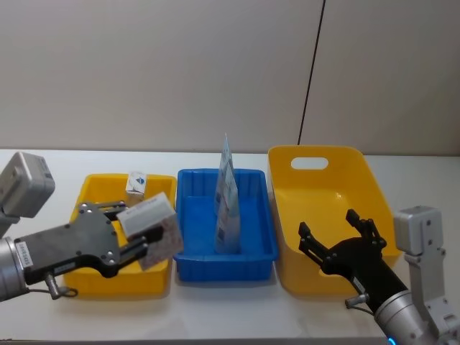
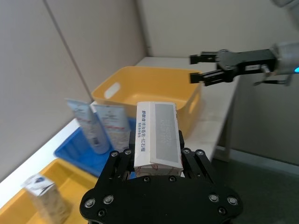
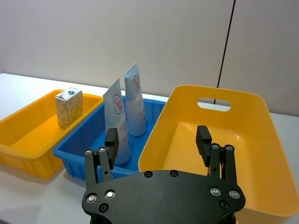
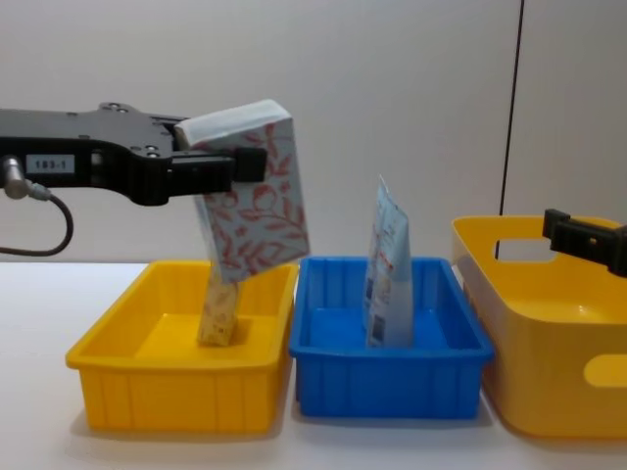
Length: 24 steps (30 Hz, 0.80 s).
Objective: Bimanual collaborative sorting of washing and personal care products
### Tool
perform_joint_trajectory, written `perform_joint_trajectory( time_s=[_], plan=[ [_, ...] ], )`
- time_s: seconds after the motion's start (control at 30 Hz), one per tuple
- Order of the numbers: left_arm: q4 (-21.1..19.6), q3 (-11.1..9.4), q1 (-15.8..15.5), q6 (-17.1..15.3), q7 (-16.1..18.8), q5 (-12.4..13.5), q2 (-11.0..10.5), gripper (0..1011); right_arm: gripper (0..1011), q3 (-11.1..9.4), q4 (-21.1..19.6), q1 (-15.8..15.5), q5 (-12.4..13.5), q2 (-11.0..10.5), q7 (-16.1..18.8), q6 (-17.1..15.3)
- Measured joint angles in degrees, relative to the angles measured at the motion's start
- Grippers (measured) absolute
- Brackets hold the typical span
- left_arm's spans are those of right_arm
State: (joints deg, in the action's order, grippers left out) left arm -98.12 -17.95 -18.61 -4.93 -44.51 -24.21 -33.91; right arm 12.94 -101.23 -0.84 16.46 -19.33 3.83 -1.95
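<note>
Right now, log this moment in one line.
left gripper: shut on floral box over small yellow bin | right gripper: open near large yellow bin

Upright pouches [image 1: 227,201] midway along the blue bin [image 1: 248,256]; bare floor inside the large yellow bin [image 1: 316,195] alongside.

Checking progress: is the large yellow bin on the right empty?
Empty: the large yellow bin shows a bare floor beyond the open right hand; the left hand holds the floral box aloft.

Test lab, bare panelled wall [image 1: 144,72], white table [image 1: 215,316]
</note>
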Motion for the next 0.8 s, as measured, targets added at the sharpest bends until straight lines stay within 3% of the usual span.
perform_joint_trajectory(
  time_s=[0.27,0.43,0.8],
  plan=[
    [3.1,-2.9,-3.5,0.7,-6.2,-2.0,0.6,380,1002,0.0,0.0,0.0,0.0,0.0,0.0,0.0],
    [7.7,-5.8,-7.5,1.6,-10.9,-2.8,2.6,380,1002,0.0,0.0,0.0,0.0,0.0,0.0,0.0],
    [15.3,-9.6,-13.1,3.3,-16.1,-3.5,6.1,380,1002,0.0,0.0,0.0,0.0,0.0,0.0,0.0]
  ],
)
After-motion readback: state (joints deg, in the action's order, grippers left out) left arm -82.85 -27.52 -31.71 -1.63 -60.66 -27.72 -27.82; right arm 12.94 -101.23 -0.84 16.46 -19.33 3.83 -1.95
